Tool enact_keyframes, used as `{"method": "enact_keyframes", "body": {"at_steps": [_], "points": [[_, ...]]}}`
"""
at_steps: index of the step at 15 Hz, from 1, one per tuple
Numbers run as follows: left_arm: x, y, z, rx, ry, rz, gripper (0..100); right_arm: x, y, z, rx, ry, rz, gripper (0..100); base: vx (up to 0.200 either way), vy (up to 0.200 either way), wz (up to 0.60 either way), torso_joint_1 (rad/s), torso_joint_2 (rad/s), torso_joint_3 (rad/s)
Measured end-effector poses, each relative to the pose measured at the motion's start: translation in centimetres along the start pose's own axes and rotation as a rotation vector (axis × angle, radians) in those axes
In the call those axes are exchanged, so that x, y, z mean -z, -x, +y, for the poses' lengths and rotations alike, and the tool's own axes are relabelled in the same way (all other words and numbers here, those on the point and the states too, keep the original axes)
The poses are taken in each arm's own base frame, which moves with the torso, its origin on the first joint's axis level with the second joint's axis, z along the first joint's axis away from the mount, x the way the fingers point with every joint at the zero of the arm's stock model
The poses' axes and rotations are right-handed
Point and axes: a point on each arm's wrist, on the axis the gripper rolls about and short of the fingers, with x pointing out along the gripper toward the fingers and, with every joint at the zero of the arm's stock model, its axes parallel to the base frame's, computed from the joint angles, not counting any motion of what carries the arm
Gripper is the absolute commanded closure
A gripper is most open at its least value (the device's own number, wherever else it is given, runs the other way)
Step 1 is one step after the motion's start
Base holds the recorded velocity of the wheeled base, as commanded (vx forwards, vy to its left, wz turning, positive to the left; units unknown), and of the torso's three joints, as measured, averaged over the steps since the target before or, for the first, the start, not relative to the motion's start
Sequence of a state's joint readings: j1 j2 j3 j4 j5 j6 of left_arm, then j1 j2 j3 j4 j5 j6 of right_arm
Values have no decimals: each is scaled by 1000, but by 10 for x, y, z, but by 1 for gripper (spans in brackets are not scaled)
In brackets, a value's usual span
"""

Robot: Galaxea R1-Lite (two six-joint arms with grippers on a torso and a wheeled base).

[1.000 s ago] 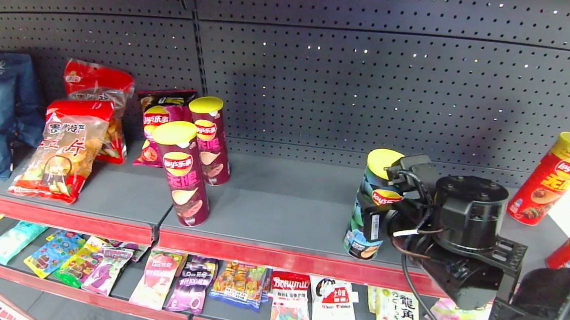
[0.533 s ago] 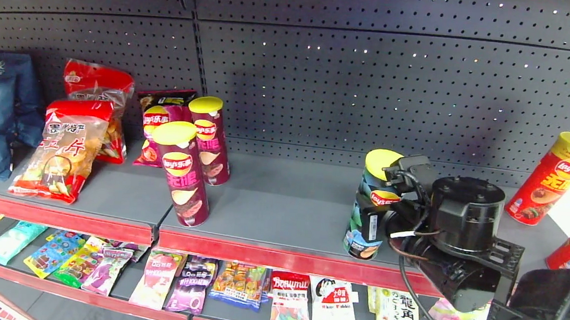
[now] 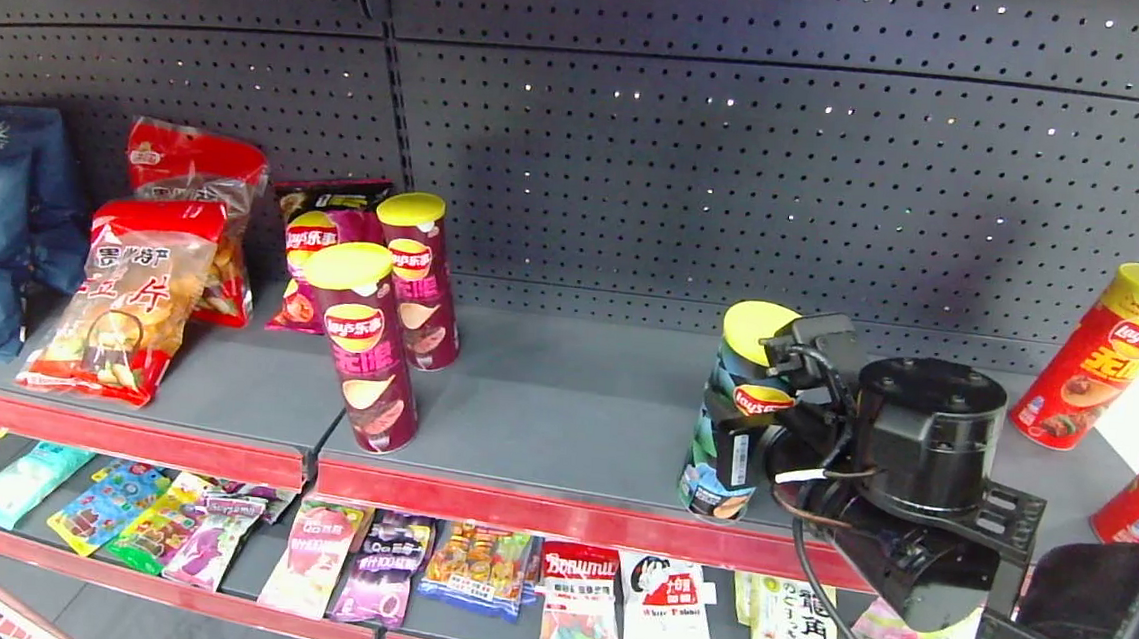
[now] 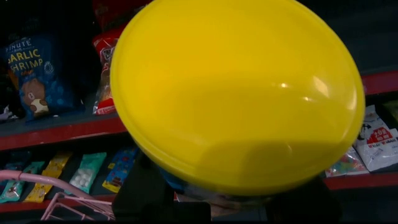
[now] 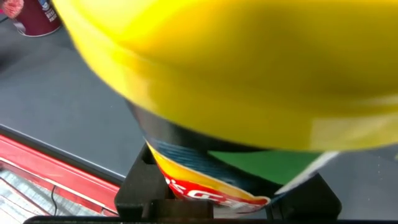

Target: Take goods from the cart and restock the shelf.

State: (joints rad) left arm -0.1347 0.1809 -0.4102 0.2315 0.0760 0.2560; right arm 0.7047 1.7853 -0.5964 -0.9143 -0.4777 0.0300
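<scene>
The right end effector pinches a dark chip can with a yellow lid, which stands nearly upright at the front edge of the shelf, well right of the maroon cans. The left end effector is clamped around a second can, also yellow-lidded.

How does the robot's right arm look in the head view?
The right arm is black: a round, drum-shaped wrist joint with small screws on top, a flat bracket with holes, a looping black cable and a small white tag.
</scene>
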Motion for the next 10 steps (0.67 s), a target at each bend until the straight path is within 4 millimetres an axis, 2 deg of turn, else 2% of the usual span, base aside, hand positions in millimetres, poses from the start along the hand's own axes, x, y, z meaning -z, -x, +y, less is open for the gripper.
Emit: {"method": "enact_keyframes", "body": {"at_steps": [2, 3, 10], "points": [[0, 0, 0, -1, 1, -3, 100, 1, -1, 0, 22, 2, 3, 100, 0, 0, 0, 0, 0, 0], [-1, 1, 0, -1, 1, -4, 100, 2, -1, 0, 37, 3, 5, 0, 0, 0, 0, 0, 0, 0], [0, 1, 0, -3, 0, -7, 100, 0, 3, 2, 29, -7, -3, 0, 0, 0, 0, 0, 0, 0]]}}
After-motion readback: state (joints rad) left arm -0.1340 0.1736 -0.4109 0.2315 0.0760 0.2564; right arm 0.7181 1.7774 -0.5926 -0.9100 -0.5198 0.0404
